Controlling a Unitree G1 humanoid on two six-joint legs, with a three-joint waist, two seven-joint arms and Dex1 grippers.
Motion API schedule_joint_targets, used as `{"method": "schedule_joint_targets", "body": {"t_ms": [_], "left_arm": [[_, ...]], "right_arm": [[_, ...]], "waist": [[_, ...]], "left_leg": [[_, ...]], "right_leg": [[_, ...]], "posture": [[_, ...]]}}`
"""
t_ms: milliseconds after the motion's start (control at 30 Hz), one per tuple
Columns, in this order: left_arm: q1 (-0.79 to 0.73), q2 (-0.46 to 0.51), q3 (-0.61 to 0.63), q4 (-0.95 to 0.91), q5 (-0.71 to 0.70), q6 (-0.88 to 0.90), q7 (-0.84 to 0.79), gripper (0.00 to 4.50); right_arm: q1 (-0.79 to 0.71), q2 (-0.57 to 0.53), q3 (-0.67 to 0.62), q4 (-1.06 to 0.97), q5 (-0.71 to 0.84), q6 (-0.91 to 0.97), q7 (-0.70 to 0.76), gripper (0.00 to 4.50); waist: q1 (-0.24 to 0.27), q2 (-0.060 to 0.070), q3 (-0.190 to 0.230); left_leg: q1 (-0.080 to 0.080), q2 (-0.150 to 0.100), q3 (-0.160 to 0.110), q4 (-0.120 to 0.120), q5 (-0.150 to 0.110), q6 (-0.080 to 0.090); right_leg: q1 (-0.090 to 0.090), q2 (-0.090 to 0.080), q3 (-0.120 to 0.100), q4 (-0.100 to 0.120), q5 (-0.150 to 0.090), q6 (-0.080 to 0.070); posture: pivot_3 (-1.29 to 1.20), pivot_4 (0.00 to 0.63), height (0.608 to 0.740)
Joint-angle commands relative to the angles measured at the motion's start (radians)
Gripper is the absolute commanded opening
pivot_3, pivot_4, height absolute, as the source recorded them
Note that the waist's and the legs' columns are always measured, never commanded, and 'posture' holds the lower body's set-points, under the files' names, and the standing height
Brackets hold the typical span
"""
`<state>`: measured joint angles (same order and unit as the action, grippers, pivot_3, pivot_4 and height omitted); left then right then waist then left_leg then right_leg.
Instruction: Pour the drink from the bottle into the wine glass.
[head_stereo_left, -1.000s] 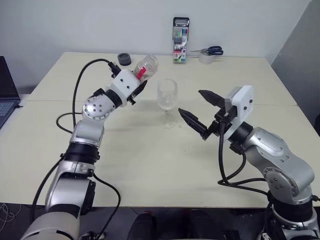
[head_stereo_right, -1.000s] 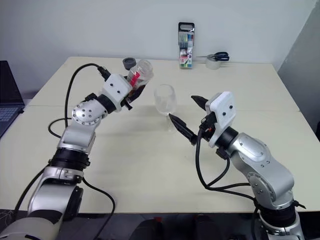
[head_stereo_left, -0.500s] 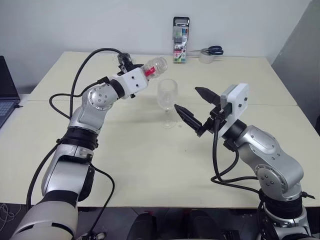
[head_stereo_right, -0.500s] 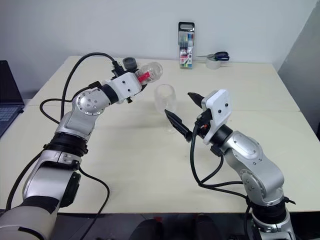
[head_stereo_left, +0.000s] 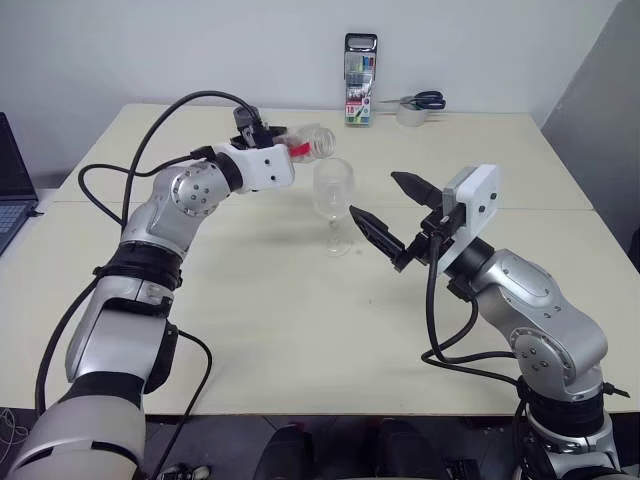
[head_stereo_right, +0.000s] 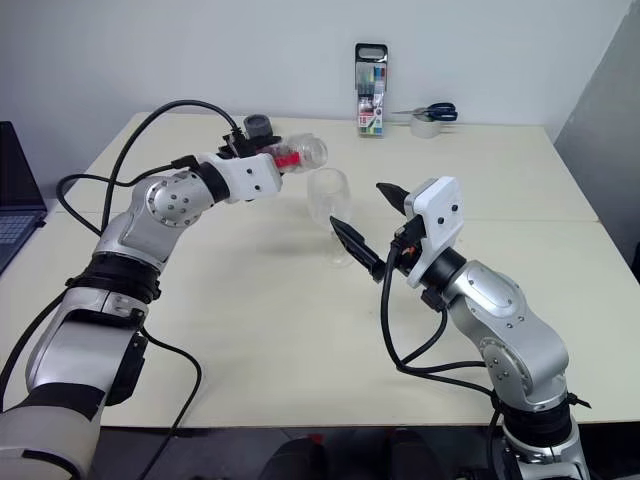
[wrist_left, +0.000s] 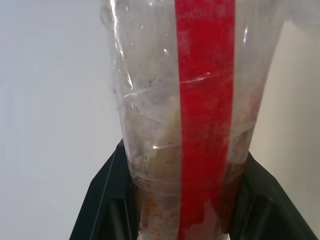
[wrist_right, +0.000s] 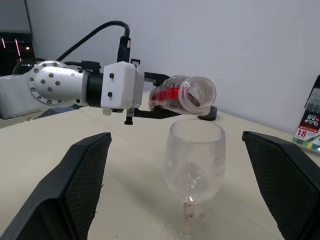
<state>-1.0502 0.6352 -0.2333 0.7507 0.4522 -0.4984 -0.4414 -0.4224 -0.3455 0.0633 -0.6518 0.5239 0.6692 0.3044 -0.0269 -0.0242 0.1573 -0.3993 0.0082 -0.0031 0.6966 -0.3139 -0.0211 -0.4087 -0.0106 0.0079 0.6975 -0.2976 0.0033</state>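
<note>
Bottle: the small clear plastic bottle with a red vertical label strip (head_stereo_left: 305, 146) is lying almost level in the air, its open mouth reaching over the rim of the glass from about ten o'clock, so that whatever is inside can be running out into the bowl.
Left gripper: the left gripper (head_stereo_left: 290, 150) is clamping its two black fingers (wrist_left: 107, 192) tight on the bottle's lower body, leaving the neck free.
Drink: the reddish-brown liquid (wrist_left: 160, 210) is showing only as a residue near the bottle's base; I cannot tell whether any is flowing.
Wine glass: the clear stemmed wine glass with a rounded bowl (head_stereo_left: 333, 186) is standing upright on the pale table (head_stereo_left: 300, 330), near its middle, directly under the bottle's mouth.
Right gripper: the right gripper (head_stereo_left: 392, 215) is hovering at the glass's four o'clock with its fingers spread wide and gripping nothing, probably ready to steady the stem.
Stage: judging by the tilt, the pouring is under way or nearly finishing.
</note>
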Motion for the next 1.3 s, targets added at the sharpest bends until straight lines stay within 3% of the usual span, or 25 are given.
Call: {"method": "schedule_joint_targets", "body": {"t_ms": [33,500,800,1300], "left_arm": [[-0.045,0.021,0.004,-0.005,0.008,-0.033,0.028,1.69],[-0.094,0.036,-0.016,0.065,0.049,-0.09,0.043,1.69],[-0.126,0.048,-0.039,0.113,0.079,-0.12,0.05,1.69],[-0.198,0.077,-0.087,0.179,0.157,-0.186,0.118,1.69]], "right_arm": [[-0.011,0.002,-0.011,-0.012,-0.01,-0.012,-0.002,4.5],[0.102,0.02,-0.03,0.022,-0.092,-0.106,-0.013,4.5],[0.093,0.039,-0.033,0.0,-0.119,-0.2,-0.002,4.5],[0.089,0.035,-0.026,0.008,-0.139,-0.205,0.005,4.5]], "waist": [[0.0,0.0,0.0],[-0.001,0.0,0.0],[-0.001,0.0,0.0],[-0.001,0.0,0.0]], "left_leg": [[0.0,0.0,0.0,0.0,0.0,0.0],[0.0,0.0,0.002,0.0,0.0,0.0],[0.0,0.0,0.002,0.0,0.001,-0.002],[0.0,0.0,0.002,0.0,0.001,-0.002]], "right_leg": [[0.0,0.0,0.0,0.0,0.0,0.0],[-0.001,0.0,0.001,0.001,0.0,0.0],[-0.001,0.0,0.001,0.001,0.0,0.0],[-0.002,0.0,0.002,0.001,0.0,0.0]], "posture": [[0.0,0.15,0.74],[0.0,0.15,0.74],[0.0,0.15,0.74],[0.0,0.15,0.74]]}}
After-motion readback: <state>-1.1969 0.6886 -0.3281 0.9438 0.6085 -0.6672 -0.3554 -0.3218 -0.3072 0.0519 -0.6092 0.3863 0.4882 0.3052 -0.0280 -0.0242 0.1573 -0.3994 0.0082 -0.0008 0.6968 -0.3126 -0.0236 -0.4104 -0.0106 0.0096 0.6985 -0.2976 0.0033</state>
